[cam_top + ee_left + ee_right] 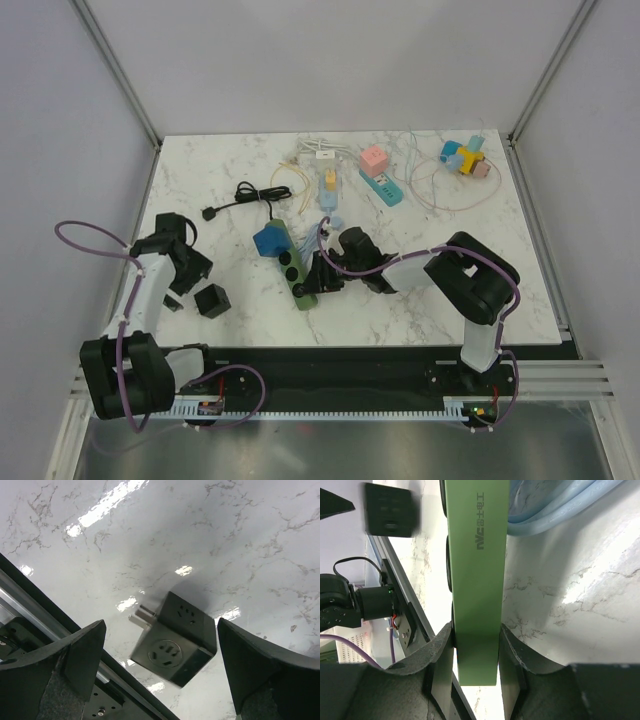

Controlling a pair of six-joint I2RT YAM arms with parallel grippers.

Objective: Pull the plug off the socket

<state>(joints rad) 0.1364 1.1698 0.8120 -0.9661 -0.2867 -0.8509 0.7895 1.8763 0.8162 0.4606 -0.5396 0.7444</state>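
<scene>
The green power strip lies near the table's middle with a blue plug and black round plugs in it. My right gripper is shut on the strip's near end; in the right wrist view my right gripper has both fingers pressed on the sides of the strip. A black cube plug lies loose on the table, apart from the strip, with its prongs bare. My left gripper is open above it; in the left wrist view my left gripper has its fingers wide either side of the cube, not touching it.
A black cable with a plug lies at the back left. Pale blue cable runs beside the strip. Pink and blue adapters, a yellow-and-blue cluster and thin cords lie along the far side. The black rail marks the near edge.
</scene>
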